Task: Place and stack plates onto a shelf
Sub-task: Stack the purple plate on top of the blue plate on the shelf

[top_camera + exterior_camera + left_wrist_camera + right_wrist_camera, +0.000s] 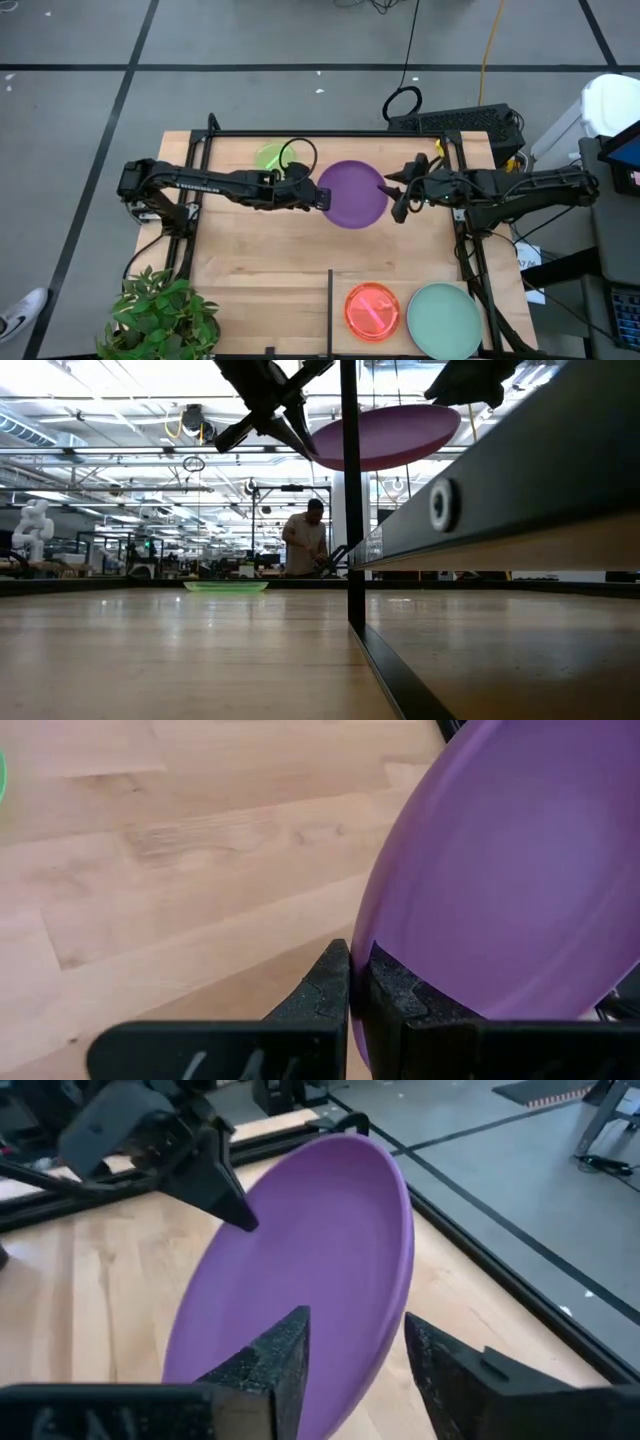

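Observation:
A purple plate hangs in the air above the middle of the table, a little tilted in the low view. My left gripper is shut on its left rim. My right gripper is open at the plate's right edge; in its wrist view its fingers stand apart on either side of the rim, with no touch showing. A translucent green plate lies flat near the table's far edge. A red-pink plate and a pale teal plate lie on the shelf. My left gripper pinches the purple plate's rim on its left side between the two fingers. It comes in slanting down from the table's left. The plate is lifted clear of the table and sticks out beyond the fingertips, slightly tilted.
A thin black divider bar edges the shelf at the near right. A potted plant stands at the near left corner. Black frame rails run along the far edge and sides. Bare wood lies under the plate. A person stands far behind.

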Motion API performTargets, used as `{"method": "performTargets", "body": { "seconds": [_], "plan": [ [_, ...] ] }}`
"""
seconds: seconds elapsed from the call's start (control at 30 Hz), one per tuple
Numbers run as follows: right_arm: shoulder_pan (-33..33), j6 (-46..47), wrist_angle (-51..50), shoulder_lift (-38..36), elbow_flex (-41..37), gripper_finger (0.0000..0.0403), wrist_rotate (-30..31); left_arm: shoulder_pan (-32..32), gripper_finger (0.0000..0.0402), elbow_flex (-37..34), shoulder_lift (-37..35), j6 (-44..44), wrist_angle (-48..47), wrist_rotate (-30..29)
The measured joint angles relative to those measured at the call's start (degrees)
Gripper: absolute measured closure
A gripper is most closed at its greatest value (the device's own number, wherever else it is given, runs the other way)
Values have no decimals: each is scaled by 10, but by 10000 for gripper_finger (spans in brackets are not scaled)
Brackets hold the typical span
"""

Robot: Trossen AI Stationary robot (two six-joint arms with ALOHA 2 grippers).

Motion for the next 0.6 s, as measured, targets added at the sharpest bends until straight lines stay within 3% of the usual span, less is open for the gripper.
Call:
{"method": "performTargets", "body": {
  "seconds": [0.6],
  "plan": [
    [-13,42,-20,20,0,382,6,-14,381,0,0,-11,2,-10]
  ]
}}
